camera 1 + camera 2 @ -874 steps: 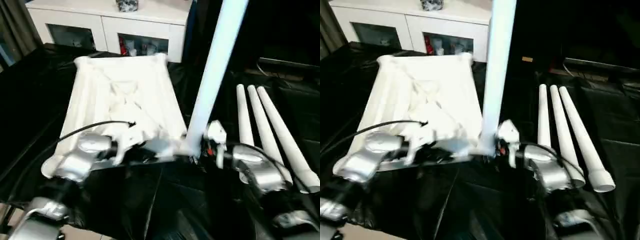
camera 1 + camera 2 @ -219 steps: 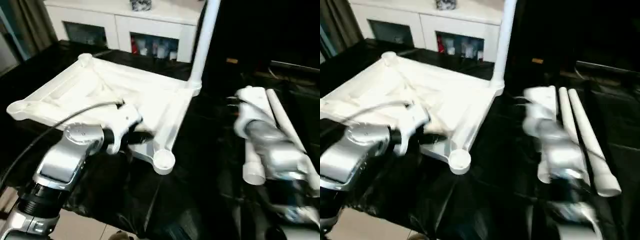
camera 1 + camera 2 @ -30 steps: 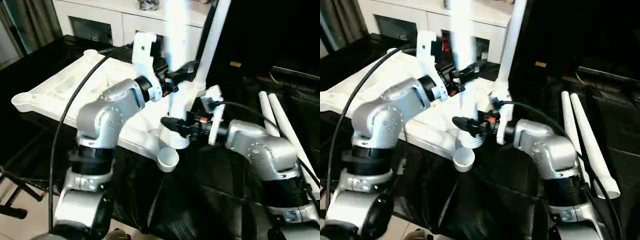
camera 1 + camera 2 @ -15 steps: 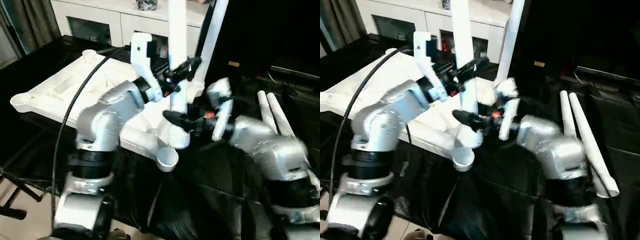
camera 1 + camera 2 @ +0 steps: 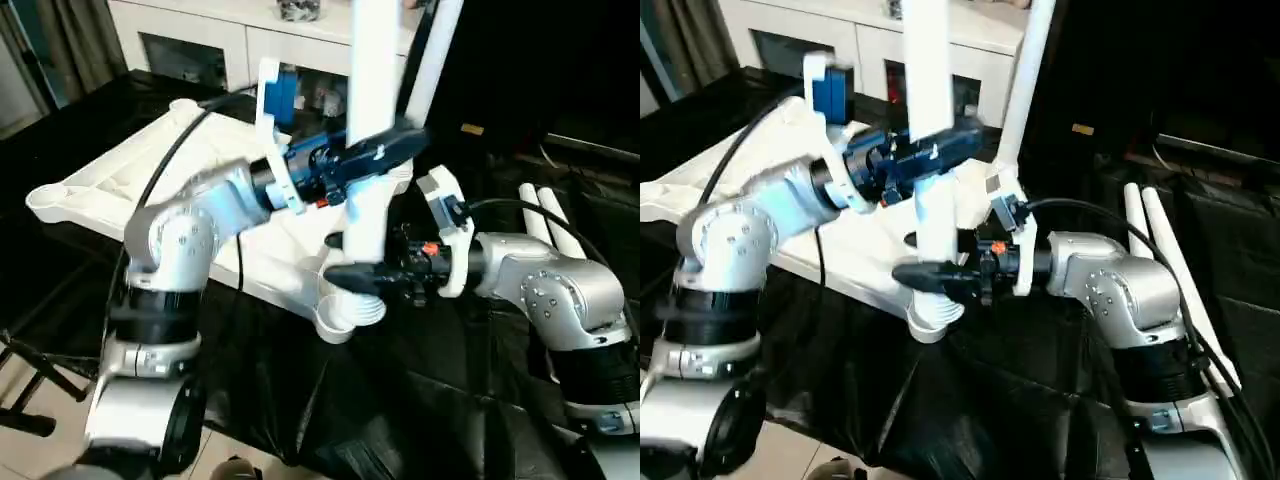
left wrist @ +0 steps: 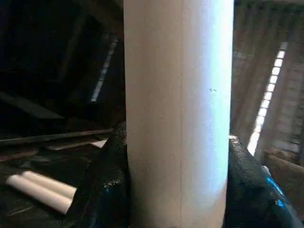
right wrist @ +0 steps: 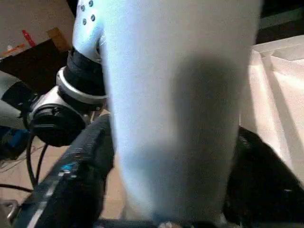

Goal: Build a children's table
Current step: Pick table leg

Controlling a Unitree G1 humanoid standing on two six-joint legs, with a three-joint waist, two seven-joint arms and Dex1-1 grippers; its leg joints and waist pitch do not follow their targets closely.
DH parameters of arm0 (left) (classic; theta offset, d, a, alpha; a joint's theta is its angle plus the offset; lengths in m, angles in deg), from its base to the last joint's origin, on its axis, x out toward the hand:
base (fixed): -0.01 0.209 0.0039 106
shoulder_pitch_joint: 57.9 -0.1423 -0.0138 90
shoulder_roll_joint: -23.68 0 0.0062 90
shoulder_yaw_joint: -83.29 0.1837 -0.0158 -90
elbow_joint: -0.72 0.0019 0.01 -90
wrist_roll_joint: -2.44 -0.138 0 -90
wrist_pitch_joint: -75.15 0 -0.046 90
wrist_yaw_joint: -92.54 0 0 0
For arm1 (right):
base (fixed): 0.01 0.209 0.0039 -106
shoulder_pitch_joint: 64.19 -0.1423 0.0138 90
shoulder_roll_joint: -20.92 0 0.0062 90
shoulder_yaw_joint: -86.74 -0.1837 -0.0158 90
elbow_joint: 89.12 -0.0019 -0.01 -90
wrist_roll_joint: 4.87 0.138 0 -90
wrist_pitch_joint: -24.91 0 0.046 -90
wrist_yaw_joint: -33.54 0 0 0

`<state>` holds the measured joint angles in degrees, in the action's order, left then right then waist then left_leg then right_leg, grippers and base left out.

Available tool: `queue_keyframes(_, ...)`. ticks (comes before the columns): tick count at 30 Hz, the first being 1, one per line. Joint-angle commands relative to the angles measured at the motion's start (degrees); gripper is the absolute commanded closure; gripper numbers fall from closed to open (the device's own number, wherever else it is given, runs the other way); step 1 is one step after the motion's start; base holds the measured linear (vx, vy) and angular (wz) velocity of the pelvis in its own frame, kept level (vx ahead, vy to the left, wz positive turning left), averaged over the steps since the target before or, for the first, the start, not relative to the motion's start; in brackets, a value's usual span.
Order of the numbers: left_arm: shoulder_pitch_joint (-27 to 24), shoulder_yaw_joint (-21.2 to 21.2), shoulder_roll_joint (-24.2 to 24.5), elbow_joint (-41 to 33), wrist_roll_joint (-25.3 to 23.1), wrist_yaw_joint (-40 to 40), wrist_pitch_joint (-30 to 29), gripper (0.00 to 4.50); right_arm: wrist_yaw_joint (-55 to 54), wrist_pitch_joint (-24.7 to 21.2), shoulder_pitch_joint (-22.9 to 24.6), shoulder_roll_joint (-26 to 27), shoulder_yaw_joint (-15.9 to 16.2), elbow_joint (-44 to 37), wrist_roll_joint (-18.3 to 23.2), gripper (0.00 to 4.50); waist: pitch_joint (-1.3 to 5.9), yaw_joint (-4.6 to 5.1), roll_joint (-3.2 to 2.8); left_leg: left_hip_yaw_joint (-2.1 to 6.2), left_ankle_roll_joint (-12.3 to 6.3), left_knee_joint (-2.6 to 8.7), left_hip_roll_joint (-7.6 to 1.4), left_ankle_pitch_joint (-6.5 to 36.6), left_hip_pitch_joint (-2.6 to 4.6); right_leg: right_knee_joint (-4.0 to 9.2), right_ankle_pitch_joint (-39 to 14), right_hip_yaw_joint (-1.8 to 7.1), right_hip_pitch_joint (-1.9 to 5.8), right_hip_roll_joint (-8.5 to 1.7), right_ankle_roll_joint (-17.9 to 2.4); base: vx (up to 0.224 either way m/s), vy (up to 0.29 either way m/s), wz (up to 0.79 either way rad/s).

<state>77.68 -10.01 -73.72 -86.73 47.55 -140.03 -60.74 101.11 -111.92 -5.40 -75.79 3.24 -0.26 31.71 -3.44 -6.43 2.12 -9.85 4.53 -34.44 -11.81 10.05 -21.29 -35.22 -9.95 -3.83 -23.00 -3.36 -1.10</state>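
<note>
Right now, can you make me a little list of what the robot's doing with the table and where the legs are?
tabletop: upside down on the black cover, ribs up
held leg: upright, bottom end at the near corner socket
left gripper: closed on the held leg, higher up
right gripper: around the held leg low down, just above the socket; grip unclear
fitted leg: standing in the far right corner
spare legs: two, lying side by side to the right
cabinet: white, behind the tabletop
</note>
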Motion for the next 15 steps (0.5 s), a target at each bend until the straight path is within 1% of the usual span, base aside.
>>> queue_keyframes(1, 0.57, 1.33, 0.44, -0.66, 0.65, -1.41, -0.67, 2.65, 1.37, -0.22, -0.71, -0.63, 0.38, -0.55, 1.02, 1.41, 4.21, -0.05, 0.12, 0.12, -0.21, 3.60, -1.18, 7.65, 0.61, 4.16, -13.70, 2.57, 3.29, -4.19, -9.01, 0.000, 0.000, 0.00)
queue_keyframes(3, 0.34, 1.89, 1.04, -0.88, 0.70, -1.98, -1.44, 2.65, 1.92, -0.24, -0.82, -0.86, 0.71, -0.40, 0.89, 1.63, 4.23, -0.06, 0.18, 0.15, -0.29, 3.62, -1.21, 7.32, 0.57, 4.04, -13.13, 2.57, 3.28, -4.14, -8.95, 0.000, 0.000, 0.00)
queue_keyframes(5, 0.37, 2.01, 1.36, -0.79, 0.72, -2.20, -1.80, 2.65, 2.19, -0.05, -0.97, -1.10, 0.94, -0.17, 0.60, 1.67, 4.22, -0.04, 0.18, 0.12, -0.31, 3.59, -1.20, 7.14, 0.59, 4.03, -12.93, 2.58, 3.25, -4.14, -9.03, 0.000, 0.000, 0.00)
queue_keyframes(6, 0.40, 2.10, 1.59, -0.72, 0.68, -2.48, -1.99, 2.66, 2.30, 0.22, -1.09, -1.27, 1.11, 0.05, 0.38, 1.93, 4.20, -0.04, 0.15, 0.12, -0.25, 3.61, -1.19, 7.15, 0.61, 4.03, -13.03, 2.57, 3.23, -4.09, -8.98, 0.000, 0.000, 0.00)
queue_keyframes(7, 0.41, 2.16, 1.72, -0.64, 0.57, -2.58, -2.07, 2.66, 2.39, 0.84, -1.19, -1.49, 1.37, 0.11, -0.09, 1.99, 4.21, -0.04, 0.16, 0.11, -0.24, 3.60, -1.18, 7.15, 0.64, 4.05, -13.09, 2.57, 3.23, -4.08, -8.94, 0.000, 0.000, 0.00)
queue_keyframes(9, 0.43, 2.42, 2.01, -0.35, 0.22, -2.69, -2.12, 2.66, 1.40, 2.46, -1.43, -1.64, 1.70, 0.26, -1.63, 1.99, 4.23, -0.04, 0.16, 0.11, -0.05, 3.58, -1.22, 7.07, 0.59, 4.02, -13.00, 2.58, 3.25, -4.16, -8.92, 0.000, 0.000, 0.00)
queue_keyframes(10, 0.40, 2.53, 2.05, -0.26, 0.09, -2.74, -2.02, 2.66, 0.92, 2.20, -1.54, -1.50, 1.54, 0.44, -1.60, 1.55, 4.23, -0.01, 0.16, 0.10, -0.05, 3.55, -1.18, 7.03, 0.58, 4.00, -12.96, 2.58, 3.23, -4.13, -8.89, 0.000, 0.000, 0.00)
queue_keyframes(13, 0.33, 2.79, 2.17, -0.11, -0.03, -2.84, -1.85, 2.66, 0.56, 2.52, -1.61, -1.66, 1.46, 0.56, -2.12, 1.63, 4.25, -0.06, 0.13, 0.11, -0.01, 3.58, -1.18, 6.85, 0.57, 3.97, -12.79, 2.58, 3.27, -4.13, -9.03, 0.000, 0.000, 0.00)
queue_keyframes(14, 0.34, 2.89, 2.26, -0.06, -0.01, -2.90, -1.82, 2.66, 0.57, 2.86, -1.62, -1.77, 1.53, 0.57, -2.47, 1.44, 4.28, -0.08, 0.13, 0.08, -0.03, 3.55, -1.20, 6.89, 0.67, 3.95, -12.55, 2.58, 3.20, -4.10, -9.11, 0.000, 0.000, 0.00)
queue_keyframes(15, 0.36, 2.96, 2.36, 0.00, -0.04, -2.93, -1.80, 2.66, 0.20, 3.48, -1.62, -1.87, 1.48, 0.62, -3.09, 1.44, 4.20, -0.03, 0.14, 0.08, -0.06, 3.58, -1.19, 7.20, 0.61, 3.99, -12.72, 2.57, 3.23, -4.10, -9.14, 0.000, 0.000, 0.00)
